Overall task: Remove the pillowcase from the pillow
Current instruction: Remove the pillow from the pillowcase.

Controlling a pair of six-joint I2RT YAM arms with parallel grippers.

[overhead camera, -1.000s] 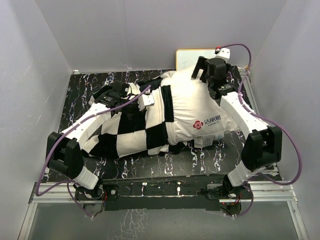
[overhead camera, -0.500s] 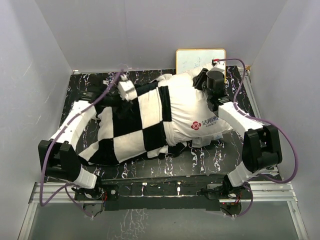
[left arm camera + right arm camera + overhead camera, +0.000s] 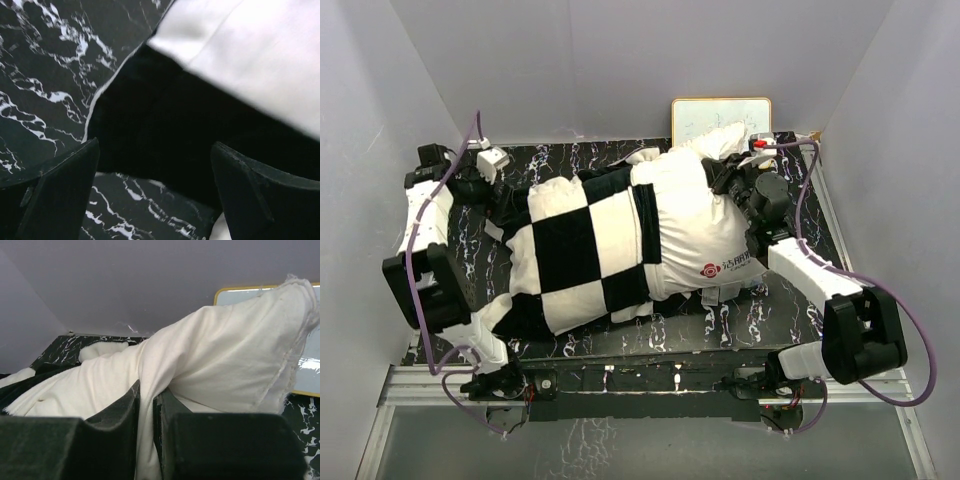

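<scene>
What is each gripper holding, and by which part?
The right gripper pinches the pillow by a fold of cloth near its far corner. The left gripper is open above the pillowcase, holding nothing.

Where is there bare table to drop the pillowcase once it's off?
Bare table: the near strip between pillow and the table's front edge; a thin back strip left of the whiteboard. Centre is covered by pillowcase and pillow; left arm and right arm crowd the sides.
</scene>
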